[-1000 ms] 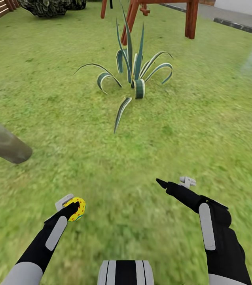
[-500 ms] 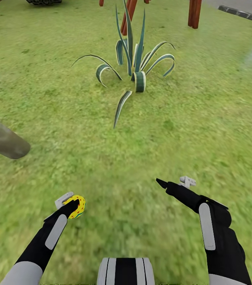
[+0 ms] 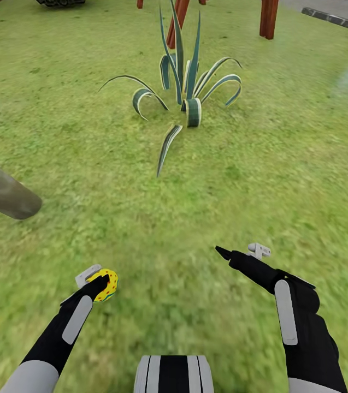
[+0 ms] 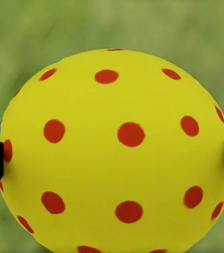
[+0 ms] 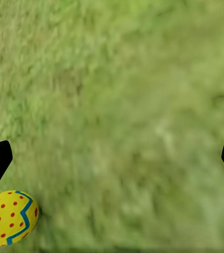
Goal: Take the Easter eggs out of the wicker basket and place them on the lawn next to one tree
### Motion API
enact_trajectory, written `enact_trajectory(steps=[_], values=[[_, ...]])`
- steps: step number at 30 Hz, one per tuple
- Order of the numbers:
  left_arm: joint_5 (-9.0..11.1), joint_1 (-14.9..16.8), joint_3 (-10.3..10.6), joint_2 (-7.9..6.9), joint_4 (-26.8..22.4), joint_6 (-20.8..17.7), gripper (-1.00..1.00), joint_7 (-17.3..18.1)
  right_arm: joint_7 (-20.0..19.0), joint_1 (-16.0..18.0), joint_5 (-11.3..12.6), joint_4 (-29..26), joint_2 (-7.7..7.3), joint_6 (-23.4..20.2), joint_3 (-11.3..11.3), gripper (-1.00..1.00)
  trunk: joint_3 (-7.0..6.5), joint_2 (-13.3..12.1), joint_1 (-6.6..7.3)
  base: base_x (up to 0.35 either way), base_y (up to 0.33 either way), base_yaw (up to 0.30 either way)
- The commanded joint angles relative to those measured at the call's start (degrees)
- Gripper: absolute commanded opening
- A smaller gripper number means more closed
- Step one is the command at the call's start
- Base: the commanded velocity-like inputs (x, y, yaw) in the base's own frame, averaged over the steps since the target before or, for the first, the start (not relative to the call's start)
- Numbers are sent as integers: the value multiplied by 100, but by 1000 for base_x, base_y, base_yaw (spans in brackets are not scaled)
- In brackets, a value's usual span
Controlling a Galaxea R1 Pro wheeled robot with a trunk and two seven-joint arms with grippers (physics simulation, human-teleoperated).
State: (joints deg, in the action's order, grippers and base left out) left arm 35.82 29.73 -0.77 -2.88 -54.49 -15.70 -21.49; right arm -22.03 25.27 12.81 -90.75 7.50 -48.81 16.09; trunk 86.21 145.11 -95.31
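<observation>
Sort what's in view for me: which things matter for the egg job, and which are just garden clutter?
Job:
Easter egg clamped in the left gripper
lawn
tree trunk, a possible drop spot
right gripper, open and carrying nothing

Clutter:
striped agave plant
red-brown wooden posts
paved edge

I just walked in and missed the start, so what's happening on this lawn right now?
A two-armed robot stands on the lawn. Its left gripper is shut on a yellow Easter egg with red dots, held just above the grass. The right gripper is open and holds nothing. A grey-green tree trunk stands ahead to the left, and a spiky striped plant sits farther ahead.
</observation>
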Motion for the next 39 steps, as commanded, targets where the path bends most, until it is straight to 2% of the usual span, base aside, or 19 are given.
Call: enact_trajectory(steps=[1, 3, 39], values=[[91, -2, 5, -1, 159, -21, 100, -31, -38, 4, -15, -4, 6, -32, 17, 100, 4, 1, 0, 0, 0, 0], [92, -2, 5, -1, 154, -21, 100, -31, -38, 4, -15, -4, 6, -32, 17, 100, 4, 1, 0, 0, 0, 0], [127, -2, -35, 7, 168, -100, 100, -22, -38, 4, -15, -4, 6, -32, 17, 100, -793, -47, 93, 0, 0, 0]])
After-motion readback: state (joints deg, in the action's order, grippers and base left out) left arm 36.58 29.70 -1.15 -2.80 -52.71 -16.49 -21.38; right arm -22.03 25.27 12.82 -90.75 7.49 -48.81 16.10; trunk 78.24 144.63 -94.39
